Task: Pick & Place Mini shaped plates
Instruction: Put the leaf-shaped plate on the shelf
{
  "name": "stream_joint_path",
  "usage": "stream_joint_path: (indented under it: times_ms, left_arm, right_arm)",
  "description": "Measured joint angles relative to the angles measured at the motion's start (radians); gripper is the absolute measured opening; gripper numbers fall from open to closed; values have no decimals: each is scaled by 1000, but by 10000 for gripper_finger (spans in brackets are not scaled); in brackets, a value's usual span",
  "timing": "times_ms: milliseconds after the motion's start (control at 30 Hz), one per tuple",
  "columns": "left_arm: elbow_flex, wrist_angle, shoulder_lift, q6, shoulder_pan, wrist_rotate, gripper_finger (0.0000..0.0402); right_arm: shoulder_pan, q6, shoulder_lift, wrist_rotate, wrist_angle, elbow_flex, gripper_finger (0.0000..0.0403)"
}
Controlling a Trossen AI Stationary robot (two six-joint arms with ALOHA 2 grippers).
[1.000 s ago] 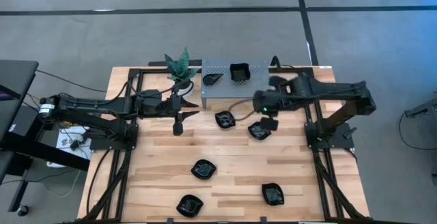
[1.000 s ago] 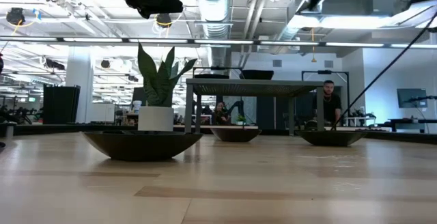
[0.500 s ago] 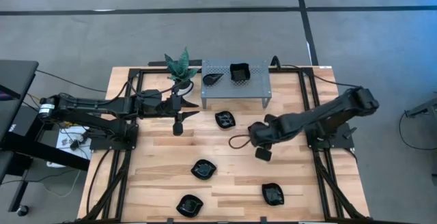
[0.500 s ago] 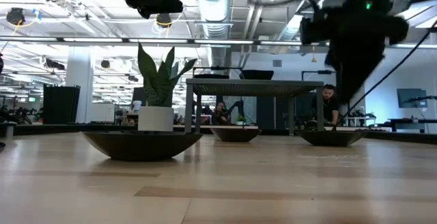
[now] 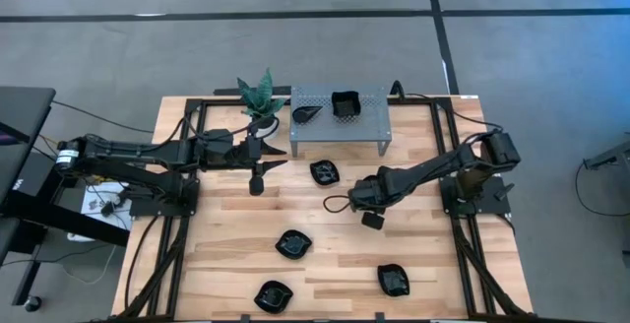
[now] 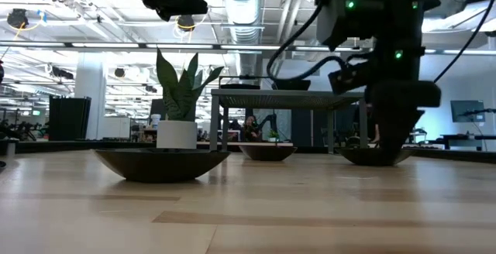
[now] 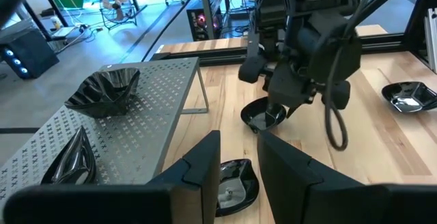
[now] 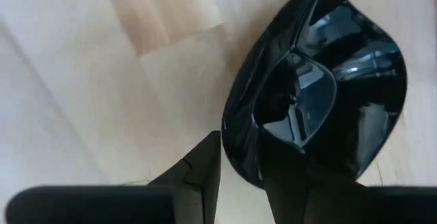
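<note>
Several small black glossy plates lie on the wooden table [image 5: 236, 254]; two more sit on the perforated metal rack [image 5: 340, 116] at the far side. My right gripper [image 8: 242, 149] is down at the plate right of centre [image 8: 321, 80], also seen under the gripper from the low view [image 6: 376, 157] and from the left wrist view [image 7: 263, 119]. It is part open at that plate. My left gripper [image 5: 258, 180] hovers part open and empty above the table's left middle, beside the potted plant [image 5: 261, 96]. My right gripper straddles the plate's rim [image 8: 235, 138] on one side, one finger [image 8: 287, 169] over the inside of the dish and the other finger [image 8: 201, 166] outside it above the wood. It comes from above, pointing down. The plate still rests on the table.
Another plate [image 5: 324, 172] lies just left of the one under my right gripper, near the rack's front. Three more lie toward the near edge [image 5: 293, 244], [image 5: 273, 295], [image 5: 394, 280]. Black frame rails run along the table's left and right sides. Bare wood lies between the centre plates.
My right gripper has swung from beside the rack's front toward the near edge and come down onto the plate right of centre, its arm folding lower. The plate has stayed in its place.
</note>
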Motion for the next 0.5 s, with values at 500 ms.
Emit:
stream_joint_path:
  times_ms: [500]
  left_arm:
    - [0, 3, 0, 0, 0, 0, 99]
  right_arm:
    - [-55, -10, 11, -28, -25, 29, 12]
